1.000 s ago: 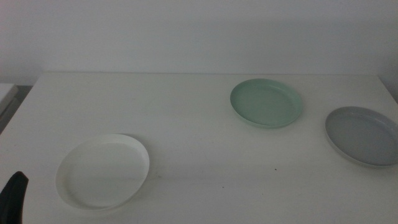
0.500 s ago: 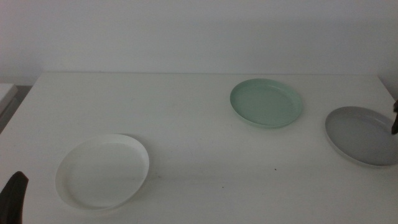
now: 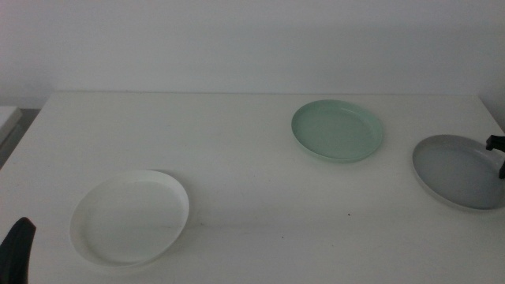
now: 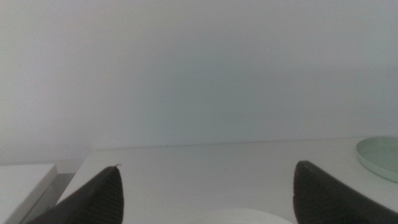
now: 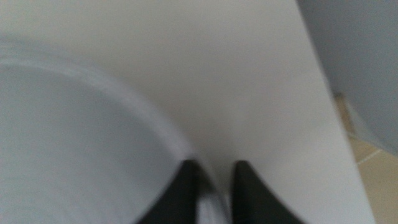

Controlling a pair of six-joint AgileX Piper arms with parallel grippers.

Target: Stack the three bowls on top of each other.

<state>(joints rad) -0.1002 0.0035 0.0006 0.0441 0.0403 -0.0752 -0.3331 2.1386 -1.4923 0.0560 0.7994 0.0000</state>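
The white bowl (image 3: pixel 130 217) sits at the front left of the table, the mint green bowl (image 3: pixel 338 130) at the back right of centre, and the pale grey bowl (image 3: pixel 458 170) at the far right. My right gripper (image 3: pixel 497 154) is at the grey bowl's right rim. In the blurred right wrist view its jaws stand close together (image 5: pixel 216 165) with the grey bowl's rim (image 5: pixel 155 124) between them. My left gripper (image 3: pixel 19 244) waits at the bottom left corner; in the left wrist view (image 4: pixel 208 167) it is wide open and empty.
The white table (image 3: pixel 237 150) runs back to a plain wall. Its right edge (image 5: pixel 323 106) lies just beyond the grey bowl, with floor below. The left wrist view shows the green bowl's edge (image 4: pixel 380 155) and the white bowl's rim (image 4: pixel 249 216).
My right gripper has come in from the right edge of the middle view and reached the grey bowl's right rim. The bowls and my left gripper have not moved.
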